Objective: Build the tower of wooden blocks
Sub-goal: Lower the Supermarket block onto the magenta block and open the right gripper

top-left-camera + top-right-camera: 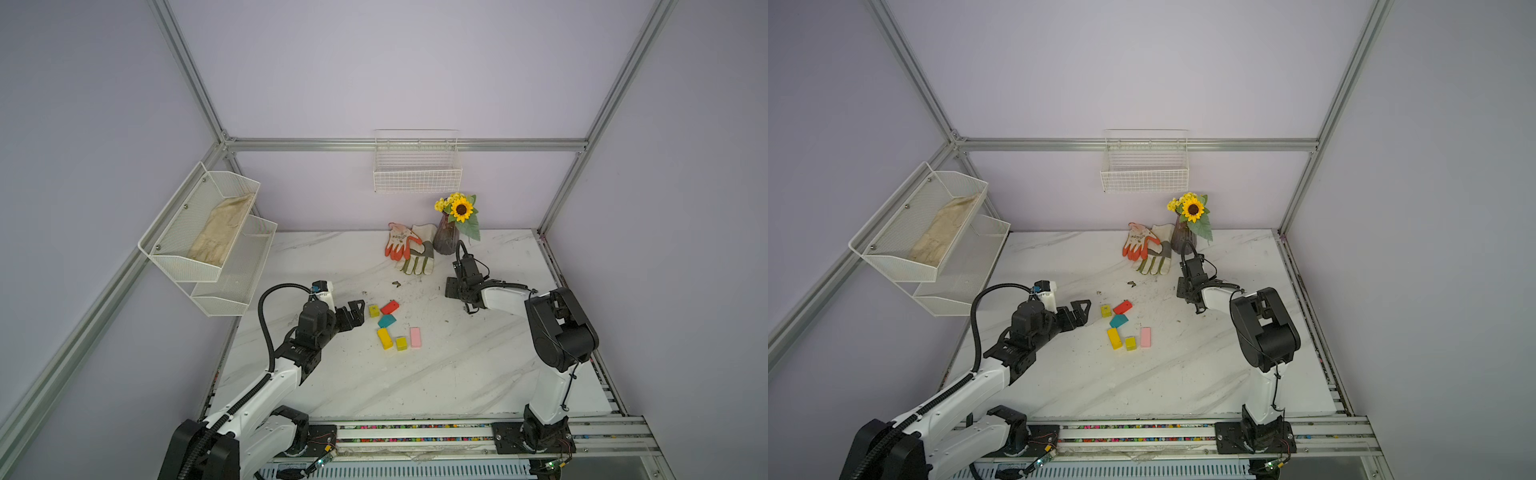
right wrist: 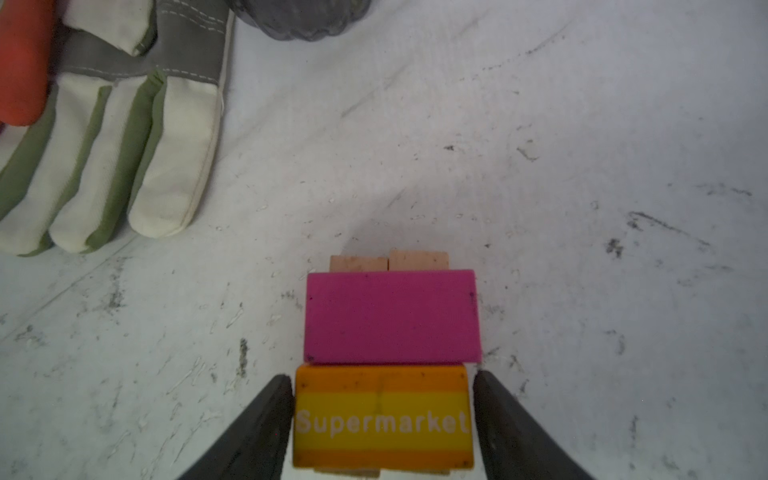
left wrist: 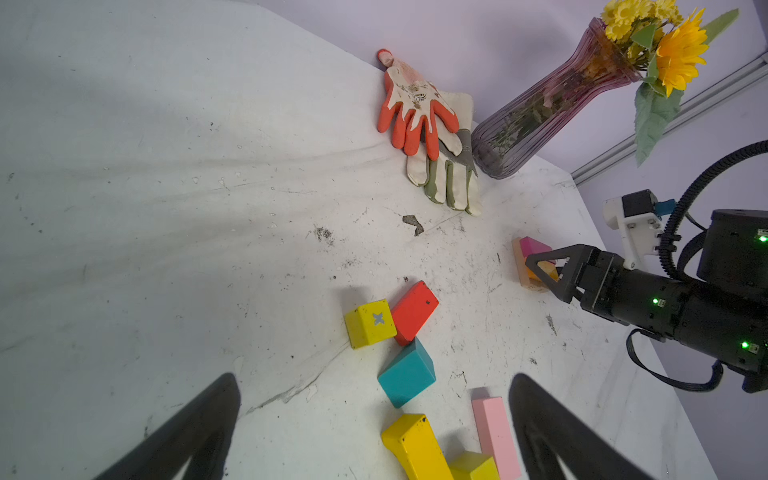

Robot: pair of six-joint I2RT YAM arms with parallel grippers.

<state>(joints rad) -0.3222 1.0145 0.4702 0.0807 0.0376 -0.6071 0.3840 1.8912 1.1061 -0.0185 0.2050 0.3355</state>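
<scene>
The wood blocks (image 1: 1115,338) lie in two lots on the marbled counter (image 1: 457,374). Furthest left, the left tool (image 1: 354,314) reaches in with its jaws spread wide and nothing between them, its open end turned toward the loose cluster just beside it. In both top views that cluster reads, left to right: a yellow cube (image 1: 374,310) marked with a grey cross, a yellow bar (image 1: 385,338) nearer the front edge, a teal block (image 1: 386,320), a red bar (image 1: 390,307) close against the marked cube, a smaller yellow cube (image 1: 401,343) and a pink bar (image 1: 415,336). Behind the cluster, near the back wall, an orange glove (image 1: 401,243) overlaps a cream-and-green glove (image 1: 417,259), with a purple vase (image 1: 444,241) of sunflowers just beside them. Well to the right of the cluster stands the tower (image 3: 533,248), so far only a low stack. The right arm hides it in both top views. The right wrist view shows a magenta block (image 2: 390,316) edge to edge with an orange-and-yellow block (image 2: 382,419) lettered "Supermarket", both over tan pieces (image 2: 417,259). The right tool (image 2: 382,374) points down at the stack, its fingertips (image 2: 278,395) hard beside either short end of the lettered block. Whether they press on it cannot be told.
</scene>
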